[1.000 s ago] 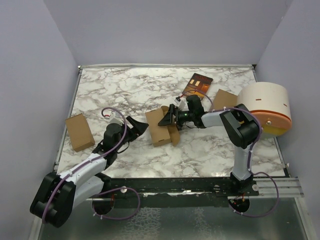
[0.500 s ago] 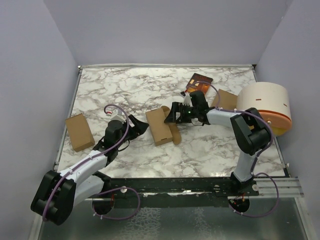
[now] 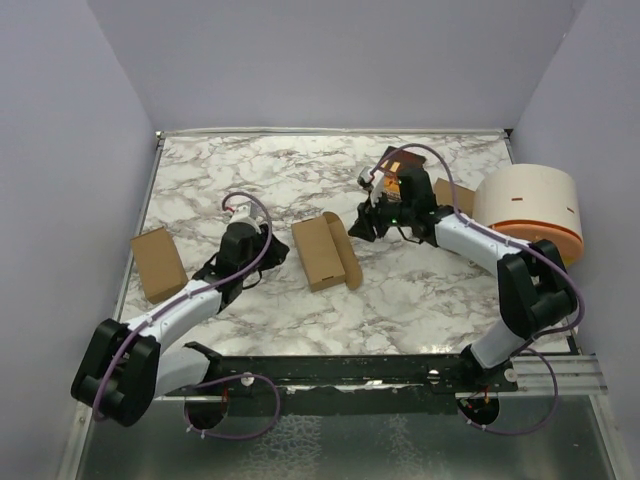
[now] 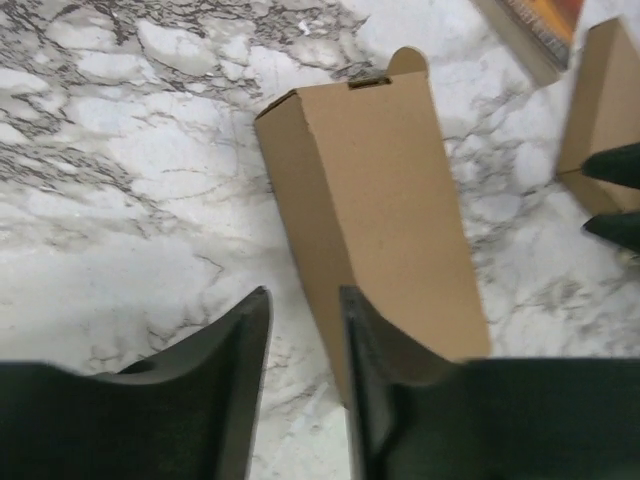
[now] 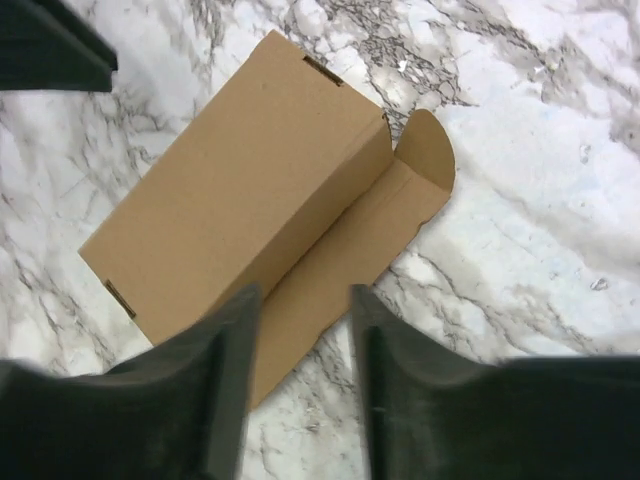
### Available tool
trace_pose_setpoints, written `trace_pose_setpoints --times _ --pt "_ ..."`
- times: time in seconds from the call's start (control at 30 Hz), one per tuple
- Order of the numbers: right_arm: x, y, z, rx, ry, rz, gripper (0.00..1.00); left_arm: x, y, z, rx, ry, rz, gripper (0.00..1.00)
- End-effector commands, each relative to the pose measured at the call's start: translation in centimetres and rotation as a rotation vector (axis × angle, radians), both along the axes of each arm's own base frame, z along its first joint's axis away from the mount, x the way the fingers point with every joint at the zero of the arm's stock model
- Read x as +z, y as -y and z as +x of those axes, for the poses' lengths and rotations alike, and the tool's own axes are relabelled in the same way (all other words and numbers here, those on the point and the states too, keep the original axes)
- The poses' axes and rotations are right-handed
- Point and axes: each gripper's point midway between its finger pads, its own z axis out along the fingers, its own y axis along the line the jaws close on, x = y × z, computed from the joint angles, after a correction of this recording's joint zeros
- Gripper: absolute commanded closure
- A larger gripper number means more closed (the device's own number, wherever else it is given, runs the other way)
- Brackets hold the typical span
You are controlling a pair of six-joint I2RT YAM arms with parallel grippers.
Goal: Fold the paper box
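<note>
1. Left pincer (image 4: 303,300): fingers a little spread, marble and part of the paper box's side showing in the gap, pinching nothing (in the wrist view the right finger overlaps the near end of the paper box (image 4: 380,200); touching or not, cannot tell).
2. Right pincer (image 5: 304,295): also partly spread, pinching nothing; placed near the far right corner of the paper box and apart from it in the top view.
3. Paper box lying on the table (image 3: 250,180), about at the middle, between the two pincers, with its long axis slightly turned.
4. Body of it formed into a closed oblong block, top face plain and smooth.
5. One long flap (image 5: 345,250) open along the right side, lying flat on the marble, ending in a rounded tab (image 5: 425,150).
6. Small dark slots at both short ends of the top face (clear in the right wrist view).
7. Second tan box (image 3: 158,264) near the left edge of the table, well apart from the left pincer.
8. Third tan box (image 3: 452,194) on the right, partly hidden behind the right arm, just beside the white drum (image 3: 528,205) with an orange band.
9. Dark printed booklet (image 3: 400,160) at the far side, beyond the right pincer.
</note>
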Motion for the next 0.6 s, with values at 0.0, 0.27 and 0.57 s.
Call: trace_pose_setpoints --times 0.0,0.27,0.57 --pt "-2.3 0.3 -1.5 0.221 0.065 -0.116 0.68 -2.6 -1.2 0.5 -0.017 -0.062 0.155 0.76" --pt "-6.3 -0.3 -3.5 0.341 -0.072 -0.161 0.80 -4.4 2.0 2.3 -0.136 -0.098 0.118 0.87" --pt "-6.4 -3.7 -6.5 0.482 -0.058 -0.146 0.78 -4.5 5.4 5.3 -0.240 -0.099 0.075 0.87"
